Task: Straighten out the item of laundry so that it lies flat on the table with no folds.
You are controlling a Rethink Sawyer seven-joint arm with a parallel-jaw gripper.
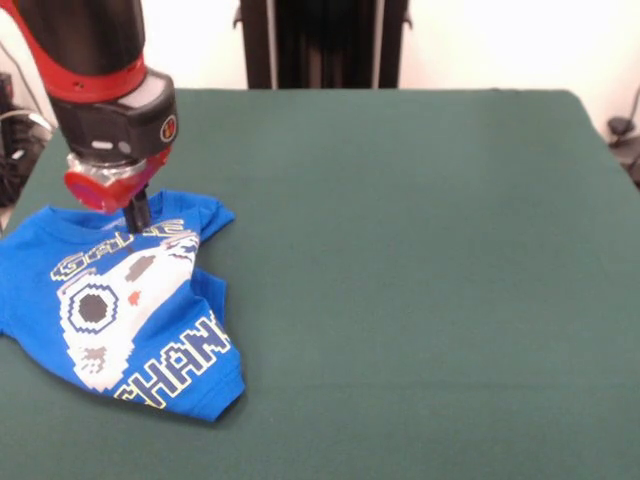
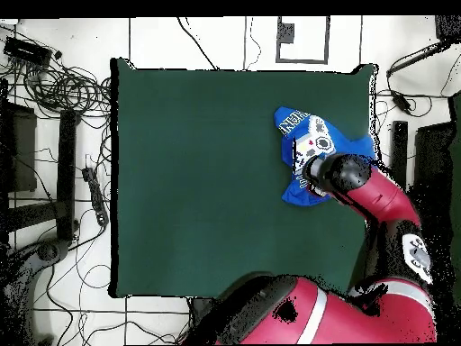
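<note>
The item of laundry (image 1: 120, 310) is a bright blue T-shirt lying print side up near the left edge of the green table (image 1: 400, 250). It is rumpled, with a fold running down its middle and its right side bunched inward. My gripper (image 1: 138, 222) comes straight down over the shirt's upper part, near the collar. Its dark fingers stand together as one narrow stem, shut just above the fabric. In the overhead view the shirt (image 2: 302, 135) lies by the right edge of the table (image 2: 198, 180), and the arm's wrist (image 2: 340, 171) covers the gripper and part of the shirt.
The shirt lies close to the table's edge (image 1: 12, 215). Cables and equipment (image 2: 54, 90) crowd the floor beside the table's far side in the overhead view. A black post (image 1: 320, 40) stands behind the table.
</note>
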